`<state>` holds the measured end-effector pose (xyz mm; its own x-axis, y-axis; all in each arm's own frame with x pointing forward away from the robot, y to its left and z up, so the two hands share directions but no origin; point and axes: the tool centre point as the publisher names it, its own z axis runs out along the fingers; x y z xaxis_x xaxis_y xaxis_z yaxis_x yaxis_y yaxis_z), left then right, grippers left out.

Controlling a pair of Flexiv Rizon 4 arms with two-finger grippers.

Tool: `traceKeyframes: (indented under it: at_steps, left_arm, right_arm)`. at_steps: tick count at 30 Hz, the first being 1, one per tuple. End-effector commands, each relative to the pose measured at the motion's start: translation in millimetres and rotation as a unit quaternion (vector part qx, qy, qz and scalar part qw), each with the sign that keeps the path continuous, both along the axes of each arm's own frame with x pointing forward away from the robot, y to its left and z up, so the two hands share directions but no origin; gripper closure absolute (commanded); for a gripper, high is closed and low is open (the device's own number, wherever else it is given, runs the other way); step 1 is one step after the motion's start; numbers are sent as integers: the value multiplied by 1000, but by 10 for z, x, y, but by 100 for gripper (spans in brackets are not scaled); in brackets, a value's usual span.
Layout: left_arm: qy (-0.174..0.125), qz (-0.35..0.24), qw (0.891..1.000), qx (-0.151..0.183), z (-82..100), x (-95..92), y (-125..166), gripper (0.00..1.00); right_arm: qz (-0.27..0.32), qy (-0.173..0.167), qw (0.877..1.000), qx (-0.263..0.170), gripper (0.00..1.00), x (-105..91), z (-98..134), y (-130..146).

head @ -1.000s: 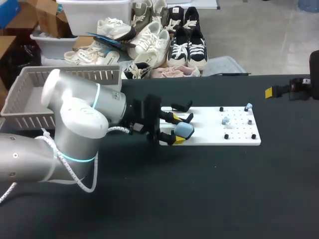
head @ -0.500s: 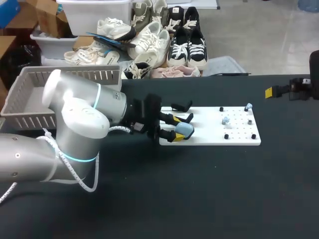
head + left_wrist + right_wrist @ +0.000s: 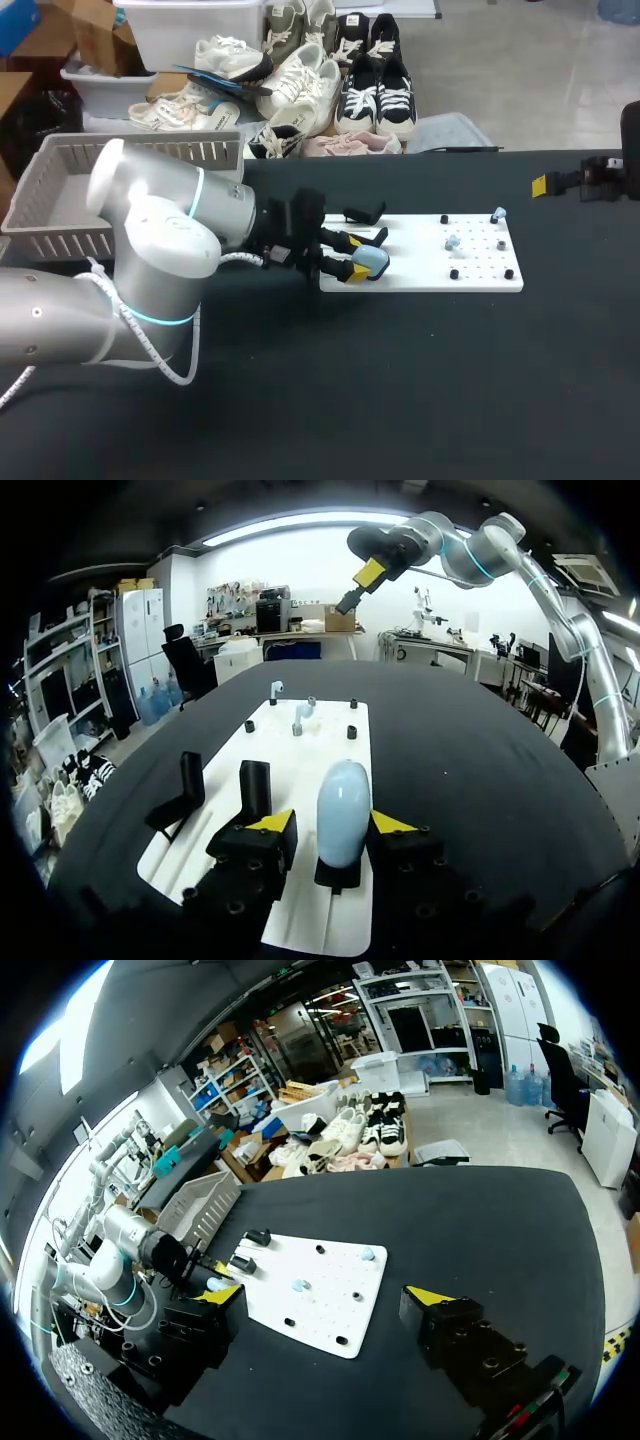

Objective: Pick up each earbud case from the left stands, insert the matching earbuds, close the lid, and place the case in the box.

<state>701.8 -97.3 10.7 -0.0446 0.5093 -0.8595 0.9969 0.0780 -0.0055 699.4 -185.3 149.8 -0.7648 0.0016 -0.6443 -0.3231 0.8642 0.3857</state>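
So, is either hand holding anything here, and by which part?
Nothing is held yet. The left hand straddles the blue earbud case on its stand, with a gap on one side. The right hand is open and empty.

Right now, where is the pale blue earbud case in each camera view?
Head view: earbud case on the white board's left end, between the left gripper's jaws.
Left wrist view: case upright between its own jaws.
Right wrist view: tiny pale speck beside the left gripper, at the board's corner.
Shared landmark: the white board.
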Motion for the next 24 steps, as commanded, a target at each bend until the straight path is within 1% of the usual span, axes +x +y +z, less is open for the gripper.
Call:
traceKeyframes:
  at_steps: [1,2,4,5,6,9,10,12,13,24]
  left_arm:
    - [3,0,1000,1,-12,15,-9,62]
    - [4,0,1000,1,-12,14,-8,65]
    - [4,0,1000,1,-12,13,-7,67]
    - [4,0,1000,1,-12,12,-7,74]
    - [4,0,1000,0,-12,11,-6,77]
    - [4,-1,1000,0,-11,5,-6,84]
    - [4,-1,1000,0,-11,2,-6,93]
    - [3,-2,1000,0,-12,-13,-4,98]
    - [3,-3,1000,1,-12,-18,-3,100]
    - [7,-1,1000,1,-10,-69,30,100]
  right_arm:
    - [1,1,1000,0,0,7,0,-4]
    - [1,1,1000,0,0,7,0,-4]
    - [1,1,1000,0,0,7,0,-4]
    - [1,1,1000,0,0,7,0,-4]
    - [1,1,1000,0,0,7,0,-4]
    - [1,1,1000,0,0,7,0,-4]
    - [1,1,1000,0,0,7,0,-4]
    - [1,1,1000,0,0,7,0,-4]
    - [1,1,1000,0,0,7,0,-4]
    - [1,1,1000,0,0,7,0,-4]
